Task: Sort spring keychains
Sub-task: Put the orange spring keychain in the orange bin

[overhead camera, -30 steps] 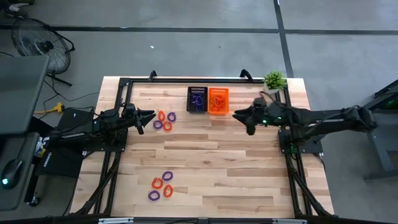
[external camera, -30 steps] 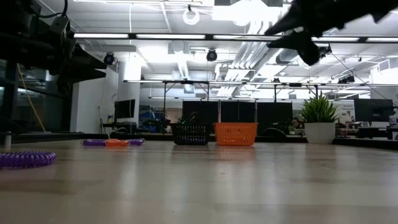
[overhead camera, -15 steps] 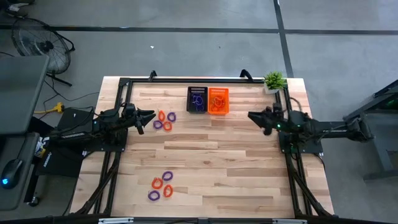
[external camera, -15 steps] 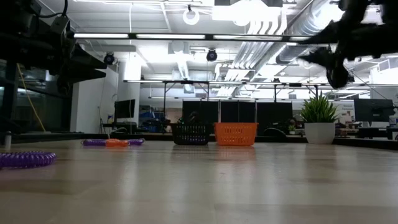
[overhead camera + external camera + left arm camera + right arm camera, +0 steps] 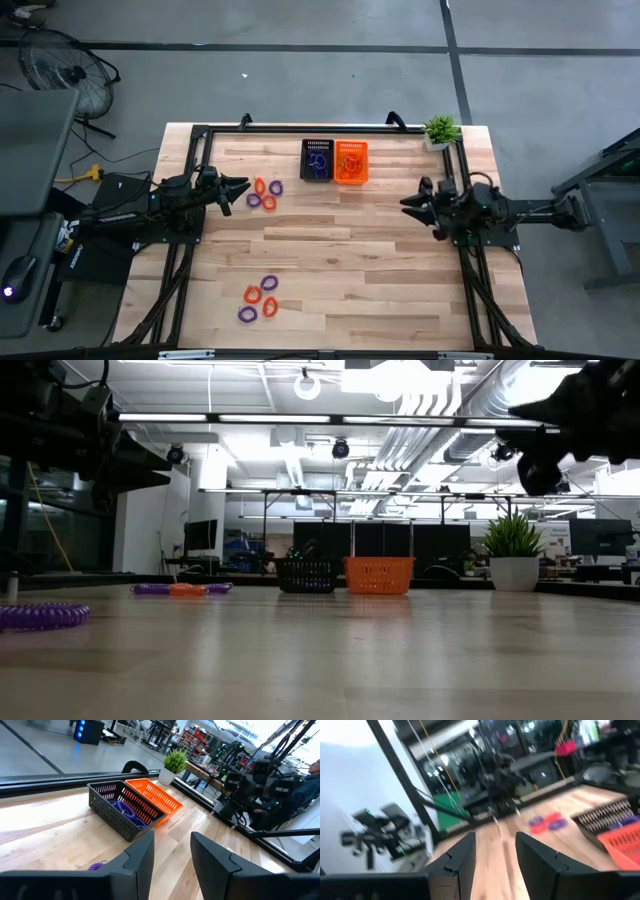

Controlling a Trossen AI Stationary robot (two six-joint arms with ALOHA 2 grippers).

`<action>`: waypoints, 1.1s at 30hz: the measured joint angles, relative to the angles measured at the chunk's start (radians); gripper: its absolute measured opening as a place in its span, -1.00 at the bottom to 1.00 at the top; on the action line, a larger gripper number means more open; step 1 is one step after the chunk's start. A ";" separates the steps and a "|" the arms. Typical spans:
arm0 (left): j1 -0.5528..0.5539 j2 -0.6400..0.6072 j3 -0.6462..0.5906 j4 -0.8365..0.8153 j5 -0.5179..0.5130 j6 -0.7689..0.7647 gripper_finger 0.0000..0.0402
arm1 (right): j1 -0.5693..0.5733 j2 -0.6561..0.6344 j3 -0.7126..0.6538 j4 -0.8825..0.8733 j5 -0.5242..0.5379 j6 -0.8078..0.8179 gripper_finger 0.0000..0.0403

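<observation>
Orange and purple spring keychains lie flat on the table in two groups: one far left (image 5: 265,193) and one near left (image 5: 259,298). A black basket (image 5: 318,160) with purple coils and an orange basket (image 5: 351,162) with orange coils stand at the far middle. My left gripper (image 5: 240,188) is open and empty, just left of the far group. My right gripper (image 5: 410,203) is open and empty above the table's right side, pointing left.
A small potted plant (image 5: 440,130) stands at the far right corner. A black frame rail (image 5: 300,128) runs along the far edge. The right arm's base (image 5: 485,225) stands at the right edge. Bare wood lies in the middle (image 5: 350,250).
My right gripper has drawn back from beside the orange basket toward the table's right edge and a little toward the near edge, empty. The left arm has kept still.
</observation>
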 joint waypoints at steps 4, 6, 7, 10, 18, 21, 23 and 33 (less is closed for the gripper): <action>0.000 0.000 0.000 0.000 0.000 0.000 -0.37 | 0.000 0.000 0.000 -0.069 0.048 -0.049 -0.34; 0.000 0.000 0.000 0.000 0.000 0.000 -0.37 | 0.000 0.000 0.000 -0.114 0.090 -0.056 -0.34; 0.000 0.000 0.000 0.000 0.000 0.000 -0.37 | 0.000 0.000 0.000 -0.134 0.112 -0.061 -0.34; 0.000 0.000 0.000 0.000 0.000 0.000 -0.37 | 0.000 0.000 0.000 -0.166 0.160 -0.070 -0.34; 0.000 0.000 0.000 0.000 0.000 0.000 -0.37 | 0.000 0.000 0.000 -0.183 0.145 -0.097 -0.34; 0.000 0.000 0.000 0.000 0.000 0.000 -0.37 | 0.000 0.000 0.000 -0.196 0.127 -0.091 -0.34; 0.000 0.000 0.000 0.000 0.000 0.000 -0.37 | 0.000 0.000 0.001 -0.199 0.124 -0.090 -0.34; 0.000 0.000 0.000 0.000 0.000 0.000 -0.37 | 0.000 0.000 0.001 -0.199 0.126 -0.090 -0.34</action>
